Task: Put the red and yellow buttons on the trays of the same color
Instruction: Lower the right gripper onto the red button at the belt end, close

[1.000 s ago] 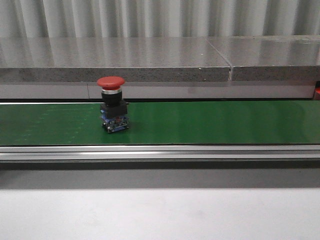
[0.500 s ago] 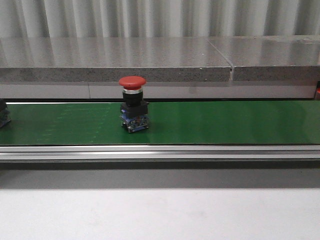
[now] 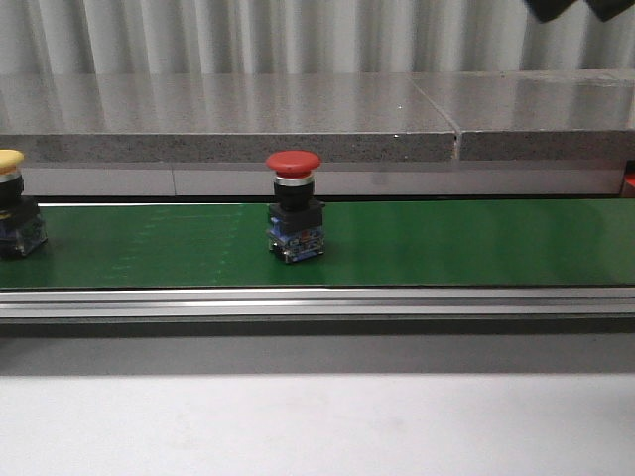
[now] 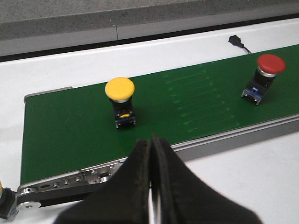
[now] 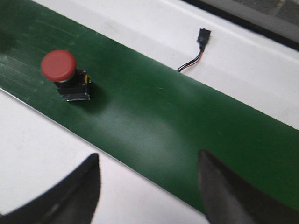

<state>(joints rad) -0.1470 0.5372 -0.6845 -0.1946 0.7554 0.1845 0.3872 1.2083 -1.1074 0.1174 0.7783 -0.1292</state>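
Grey stone ledges and a corrugated wall close the scene behind a long green conveyor belt (image 3: 446,243), which runs across the white bench (image 3: 317,426) in the front view. On this belt the red button (image 3: 295,220) stands upright near the middle, and the yellow button (image 3: 15,218) stands at the far left edge of the picture; no tray is visible. From the left wrist view, the left pincer (image 4: 152,186) has its two dark fingers pressed together with nothing between them, and it hangs over the near rail of the belt; the yellow one stands just beyond it on the belt, the red one well apart toward the other side. From the right wrist view, the right pincer (image 5: 149,186) is spread wide and holds nothing; the red button lies ahead of it and off to one side, its cap upward. I judge the right arm is nearer to the red button, the left arm to the yellow.
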